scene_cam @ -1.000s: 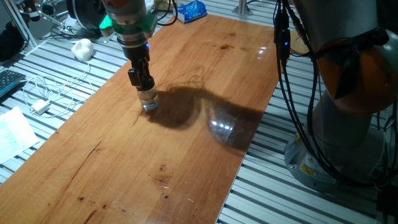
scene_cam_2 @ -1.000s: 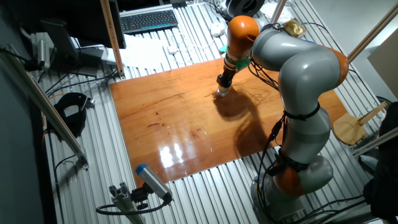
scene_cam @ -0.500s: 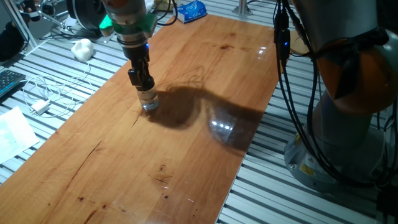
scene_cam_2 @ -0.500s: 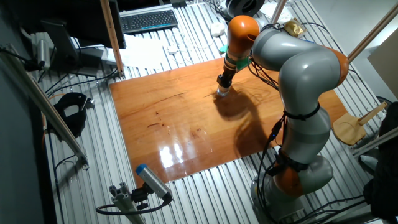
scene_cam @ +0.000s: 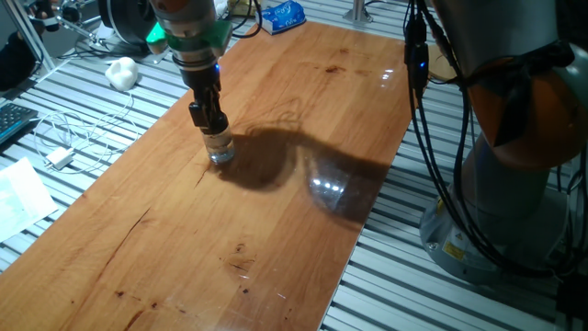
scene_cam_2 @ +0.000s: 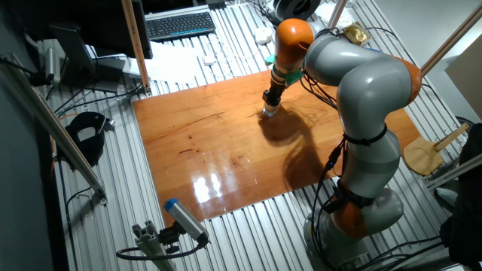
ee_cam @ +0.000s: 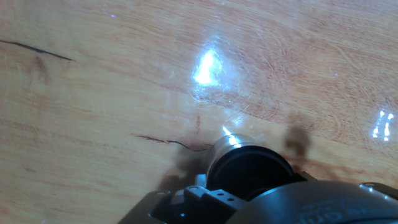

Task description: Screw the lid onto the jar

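Note:
The clear glass jar (scene_cam: 220, 152) stands upright on the wooden table (scene_cam: 303, 211), left of its middle; it also shows in the other fixed view (scene_cam_2: 268, 114). My gripper (scene_cam: 214, 127) points straight down onto the jar's top, with its black fingers well apart. The black lid is mostly hidden between the fingers in the fixed views. In the hand view it shows as a dark round cap (ee_cam: 249, 173) with a bright glint at its rim, right under the gripper body. The gripper looks shut on the lid, which sits on the jar.
A white lumpy object (scene_cam: 121, 72) and a blue packet (scene_cam: 283, 16) lie off the table's far end. White cables and an adapter (scene_cam: 60, 158) lie on the slatted bench to the left. The robot base (scene_cam: 514, 184) stands to the right. A keyboard (scene_cam_2: 179, 25) lies behind the table.

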You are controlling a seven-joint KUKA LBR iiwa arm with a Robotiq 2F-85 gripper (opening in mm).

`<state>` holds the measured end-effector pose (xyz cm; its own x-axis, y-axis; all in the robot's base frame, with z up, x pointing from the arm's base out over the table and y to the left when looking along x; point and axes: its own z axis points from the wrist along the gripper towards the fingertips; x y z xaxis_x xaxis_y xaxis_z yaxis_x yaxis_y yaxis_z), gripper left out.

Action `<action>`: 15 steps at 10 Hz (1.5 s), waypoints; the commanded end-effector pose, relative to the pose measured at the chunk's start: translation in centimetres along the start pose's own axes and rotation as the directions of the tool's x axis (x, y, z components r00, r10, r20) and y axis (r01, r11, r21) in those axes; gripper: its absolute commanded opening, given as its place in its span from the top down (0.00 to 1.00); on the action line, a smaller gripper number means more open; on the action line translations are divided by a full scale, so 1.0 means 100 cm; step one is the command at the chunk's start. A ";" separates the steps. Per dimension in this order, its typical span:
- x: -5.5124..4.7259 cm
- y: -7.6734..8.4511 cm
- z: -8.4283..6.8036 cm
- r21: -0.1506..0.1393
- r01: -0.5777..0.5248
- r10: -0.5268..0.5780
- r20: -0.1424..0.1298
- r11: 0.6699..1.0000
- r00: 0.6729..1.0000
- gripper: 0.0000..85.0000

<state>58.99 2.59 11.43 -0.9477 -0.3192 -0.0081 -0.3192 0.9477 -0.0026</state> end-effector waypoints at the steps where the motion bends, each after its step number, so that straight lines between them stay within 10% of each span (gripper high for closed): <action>1: 0.000 0.000 0.000 -0.003 -0.016 0.016 0.000 1.000 1.000 0.40; 15: 0.000 0.003 0.000 0.002 -0.258 0.258 -0.016 0.966 0.966 0.40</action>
<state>58.87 2.80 11.35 -0.9977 -0.0674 0.0086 -0.0674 0.9977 -0.0016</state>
